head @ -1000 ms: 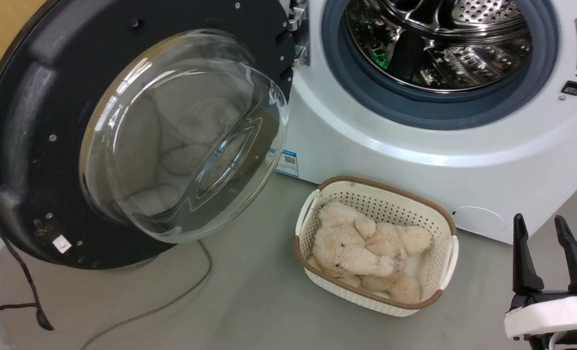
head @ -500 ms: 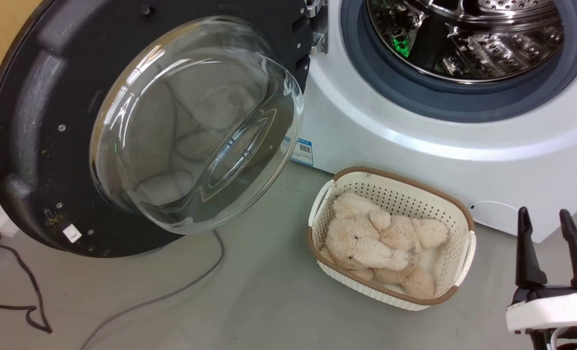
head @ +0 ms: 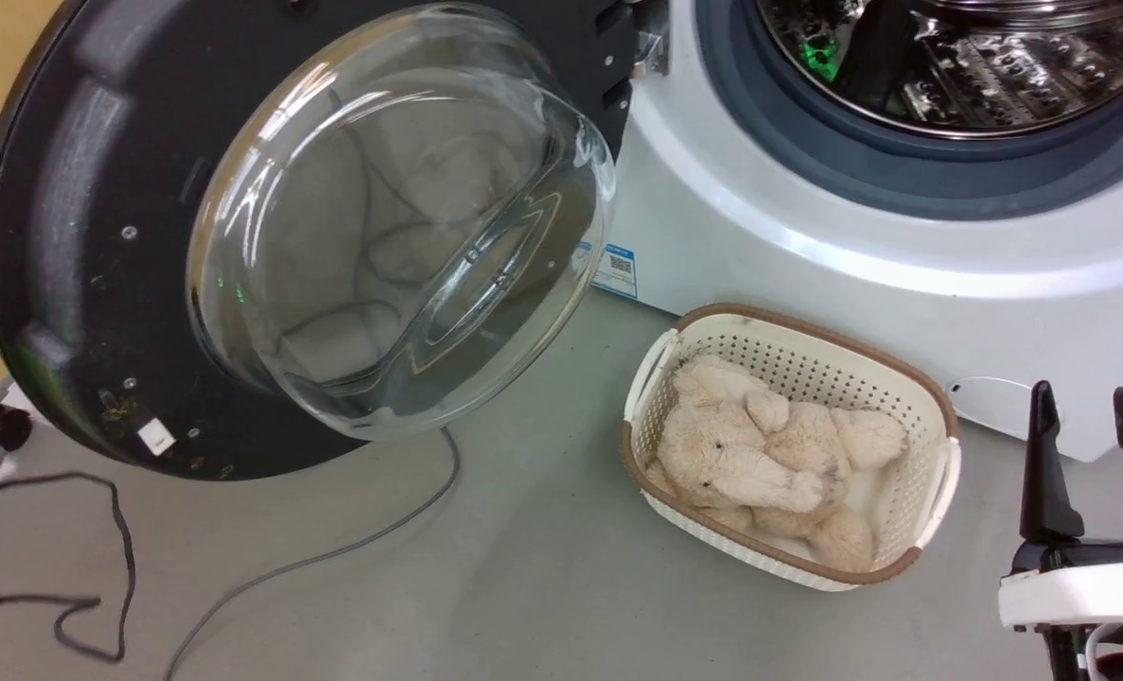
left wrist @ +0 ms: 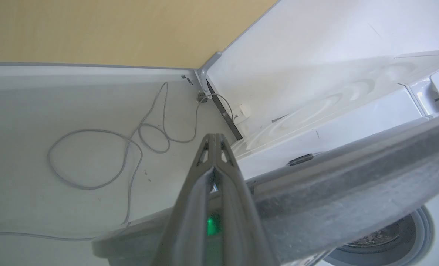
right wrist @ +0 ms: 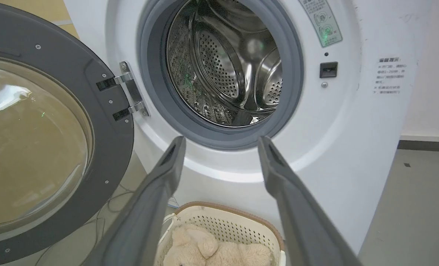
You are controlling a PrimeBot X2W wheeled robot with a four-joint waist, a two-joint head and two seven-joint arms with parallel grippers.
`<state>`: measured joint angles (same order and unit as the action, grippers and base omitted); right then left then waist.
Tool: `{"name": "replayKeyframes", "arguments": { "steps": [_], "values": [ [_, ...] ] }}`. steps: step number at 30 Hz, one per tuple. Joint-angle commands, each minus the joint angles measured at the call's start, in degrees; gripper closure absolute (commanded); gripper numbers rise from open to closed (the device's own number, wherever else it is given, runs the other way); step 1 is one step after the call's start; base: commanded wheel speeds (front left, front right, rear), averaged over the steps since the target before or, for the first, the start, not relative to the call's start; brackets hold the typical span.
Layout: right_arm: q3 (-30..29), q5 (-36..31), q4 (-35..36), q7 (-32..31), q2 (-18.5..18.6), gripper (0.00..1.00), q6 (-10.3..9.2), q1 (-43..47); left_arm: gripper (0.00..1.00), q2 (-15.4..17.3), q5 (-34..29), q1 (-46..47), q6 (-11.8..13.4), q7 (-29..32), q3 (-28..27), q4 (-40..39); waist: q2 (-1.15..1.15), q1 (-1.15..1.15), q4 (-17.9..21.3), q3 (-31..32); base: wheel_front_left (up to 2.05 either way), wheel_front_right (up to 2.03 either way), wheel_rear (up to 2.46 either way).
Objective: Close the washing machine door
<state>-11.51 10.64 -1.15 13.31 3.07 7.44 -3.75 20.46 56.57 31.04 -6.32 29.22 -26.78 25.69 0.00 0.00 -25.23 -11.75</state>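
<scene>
The washing machine door (head: 78, 236) stands wide open on the left, its clear glass bowl (head: 400, 227) bulging toward me and its hinge (right wrist: 130, 92) at the right edge. The white washing machine (head: 807, 255) shows its steel drum (right wrist: 223, 66) and grey-blue gasket (head: 902, 180). My left gripper (left wrist: 213, 137) is shut with nothing between its fingers and reaches past the door's outer rim (left wrist: 352, 192); I cannot tell whether it touches. At the lower right my right gripper (head: 1083, 392) hangs open and holds nothing, well clear of the door. Its fingers (right wrist: 167, 173) point at the drum mouth.
A cream laundry basket (head: 939, 473) with a beige plush toy (head: 760, 454) sits on the grey floor before the machine. Grey cable (head: 334, 549) and black cable (head: 97, 567) trail under the door. A yellow wall (left wrist: 112, 29) stands behind.
The whole head picture has shifted right and up, so the camera has moved. The door's opening angle looks about the same. The right gripper stays open.
</scene>
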Motion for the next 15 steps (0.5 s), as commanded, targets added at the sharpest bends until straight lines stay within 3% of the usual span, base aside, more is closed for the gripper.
{"name": "replayKeyframes", "arguments": {
  "steps": [1,10,15],
  "values": [
    [-0.4,0.3,0.1,0.6,-0.2,0.0,0.04,-0.7,1.0,0.6,2.1,-0.9,-0.6,1.0,0.3,-0.6,0.0,0.0,-0.3,-0.2,0.0,0.0,0.0],
    [-1.7,0.9,0.0,1.7,-0.2,0.0,0.05,-1.0,1.0,2.1,17.0,-7.8,-1.2,7.4,7.7,-11.3,0.0,0.0,-3.0,-0.7,0.0,0.0,0.0],
    [-1.8,1.3,-0.1,1.7,-0.2,0.0,0.05,-1.2,1.0,2.4,20.4,-13.2,-1.2,7.0,12.6,-19.8,0.0,0.0,-3.1,-0.4,0.0,0.0,0.0]
  ]
}}
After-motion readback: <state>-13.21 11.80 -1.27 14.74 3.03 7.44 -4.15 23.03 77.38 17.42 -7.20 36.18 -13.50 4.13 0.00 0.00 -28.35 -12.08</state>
